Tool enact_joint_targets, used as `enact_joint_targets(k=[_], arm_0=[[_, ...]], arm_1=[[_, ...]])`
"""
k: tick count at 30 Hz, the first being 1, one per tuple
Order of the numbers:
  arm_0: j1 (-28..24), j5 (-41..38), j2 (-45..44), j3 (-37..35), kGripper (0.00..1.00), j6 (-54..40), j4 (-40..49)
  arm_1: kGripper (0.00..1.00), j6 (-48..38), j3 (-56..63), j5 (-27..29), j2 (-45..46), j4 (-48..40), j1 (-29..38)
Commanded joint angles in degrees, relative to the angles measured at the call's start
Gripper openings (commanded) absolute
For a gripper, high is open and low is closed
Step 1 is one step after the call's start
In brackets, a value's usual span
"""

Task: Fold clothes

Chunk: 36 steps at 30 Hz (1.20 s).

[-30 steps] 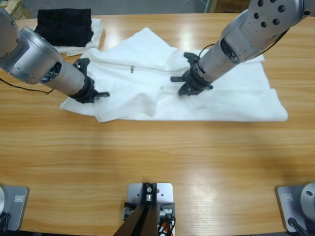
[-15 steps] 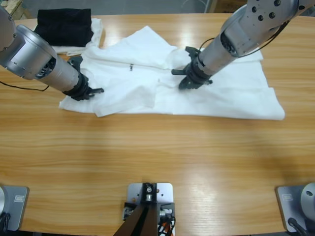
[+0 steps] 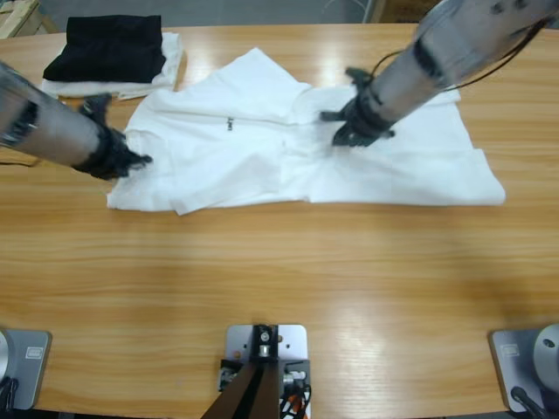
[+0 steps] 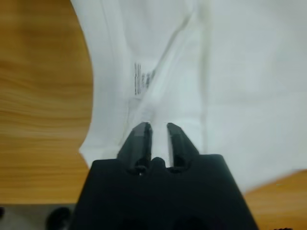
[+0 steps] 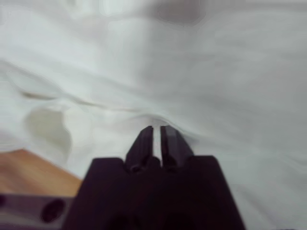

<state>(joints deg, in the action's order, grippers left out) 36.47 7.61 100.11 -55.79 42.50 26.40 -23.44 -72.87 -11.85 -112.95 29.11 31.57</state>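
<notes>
2 grippers let go of the white T-shirt (image 3: 297, 148) lying rumpled across the far half of the table (image 3: 279, 271): the left gripper (image 3: 131, 160) releases cloth at its left edge, and the right gripper (image 3: 349, 131) releases a fold near its middle.

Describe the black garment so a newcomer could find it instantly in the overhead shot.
Start at the long wooden table and go to its far left corner in the high view, beyond the spread white T-shirt. There the black garment lies folded in a neat rectangle on a folded white cloth. It is the only dark fabric on the table, and neither gripper touches it.
</notes>
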Motion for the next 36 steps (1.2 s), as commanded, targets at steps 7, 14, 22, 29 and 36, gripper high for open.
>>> enact_joint_targets(k=[7, 14, 22, 29, 36], arm_0=[[5.08, 0.14, -3.18, 10.44, 0.274, 1.43, -3.30], [4.40, 0.56, 4.88, 2.49, 0.278, 1.16, -4.84], [4.40, 0.47, 9.60, 2.04, 0.278, 1.00, -4.77], [4.31, 0.47, 11.69, 5.82, 0.233, 0.85, -5.99], [4.66, -1.20, 7.22, 8.77, 0.204, 1.72, 1.82]], arm_1=[[0.509, -4.07, 19.27, 6.00, 15.48, 4.50, -12.15], [0.342, -4.34, 20.04, 8.16, 10.23, 1.47, -16.23], [0.346, -4.88, 23.91, 7.63, 5.87, -1.37, -17.65], [0.095, -5.02, 26.27, 7.90, 4.41, -3.39, -19.36], [0.076, -9.56, 24.91, -3.11, 1.02, 4.09, -21.59]])
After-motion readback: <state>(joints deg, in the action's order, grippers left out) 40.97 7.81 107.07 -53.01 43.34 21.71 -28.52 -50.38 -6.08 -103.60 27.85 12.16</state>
